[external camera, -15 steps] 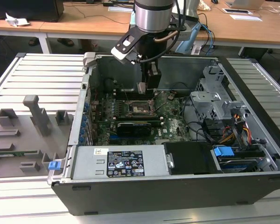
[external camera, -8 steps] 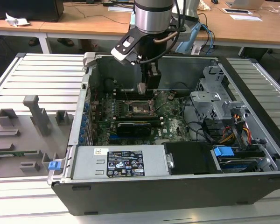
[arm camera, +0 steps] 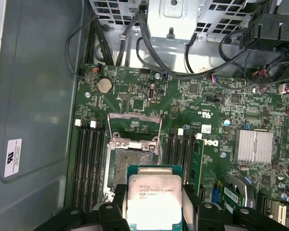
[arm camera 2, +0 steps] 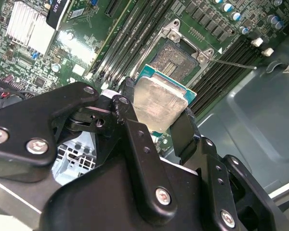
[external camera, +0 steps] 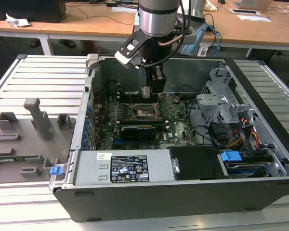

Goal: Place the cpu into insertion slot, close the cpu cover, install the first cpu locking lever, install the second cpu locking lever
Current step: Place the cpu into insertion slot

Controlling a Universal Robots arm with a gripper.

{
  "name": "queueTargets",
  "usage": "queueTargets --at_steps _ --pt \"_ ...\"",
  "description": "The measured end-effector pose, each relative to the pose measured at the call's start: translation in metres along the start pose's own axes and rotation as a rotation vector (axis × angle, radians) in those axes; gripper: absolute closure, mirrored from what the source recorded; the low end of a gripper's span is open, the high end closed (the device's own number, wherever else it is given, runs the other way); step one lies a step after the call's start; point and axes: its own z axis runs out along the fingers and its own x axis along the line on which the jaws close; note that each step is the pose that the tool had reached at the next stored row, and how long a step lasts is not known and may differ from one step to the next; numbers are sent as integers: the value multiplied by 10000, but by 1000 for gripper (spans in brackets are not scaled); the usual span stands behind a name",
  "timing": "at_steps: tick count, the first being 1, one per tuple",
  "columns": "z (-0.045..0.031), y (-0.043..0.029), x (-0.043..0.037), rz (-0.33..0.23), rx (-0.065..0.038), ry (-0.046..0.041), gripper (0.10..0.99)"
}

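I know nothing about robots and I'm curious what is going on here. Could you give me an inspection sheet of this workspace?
Surface: ribbed metal table carrying an open computer case.
Job's things: cpu held over the motherboard, not seated; insertion slot open, its visible part bare; cpu cover raised.
Clutter: grey plastic holders on the exterior view's left.
Grippers: gripper shut on the cpu by its edges.
Cables: black cables and coloured wires inside the case.
Surroundings: wooden desks behind.
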Motion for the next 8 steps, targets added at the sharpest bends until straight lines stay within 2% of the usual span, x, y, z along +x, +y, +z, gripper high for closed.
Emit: queueTargets --at_steps 8 --pt "38 -2 -1 0 16 1 545"
